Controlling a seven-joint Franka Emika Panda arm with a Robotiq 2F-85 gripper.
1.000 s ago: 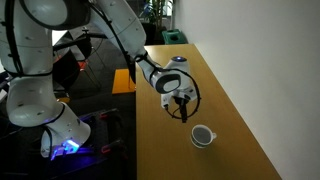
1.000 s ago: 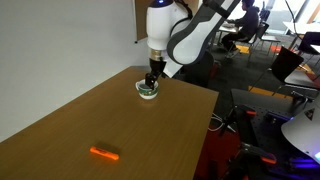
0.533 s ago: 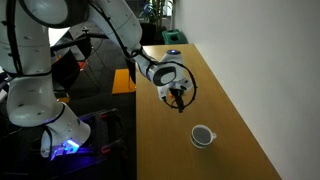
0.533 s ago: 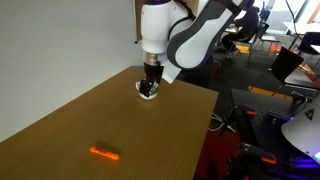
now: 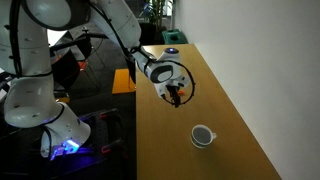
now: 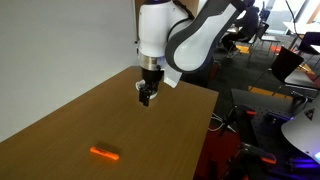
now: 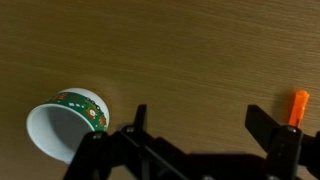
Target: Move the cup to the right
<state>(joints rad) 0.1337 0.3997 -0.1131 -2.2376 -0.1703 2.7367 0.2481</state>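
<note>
The cup [image 5: 203,135] is small and white with a dark inside and stands on the wooden table [image 5: 160,140]. In the wrist view the cup [image 7: 65,122] shows a green patterned band and lies at the lower left, outside the fingers. My gripper [image 5: 177,97] hangs open and empty above the table, apart from the cup and farther along the table. In an exterior view my gripper [image 6: 145,97] hides the cup. In the wrist view the fingers [image 7: 200,112] are spread wide with only bare wood between them.
A small orange object [image 6: 104,153] lies on the table [image 6: 60,130] away from the cup and shows at the right edge of the wrist view [image 7: 299,104]. A wall runs along one long side of the table. Office chairs and equipment stand beyond the table's other edge.
My gripper has moved sideways away from the cup, staying open. The cup has stayed where it stood.
</note>
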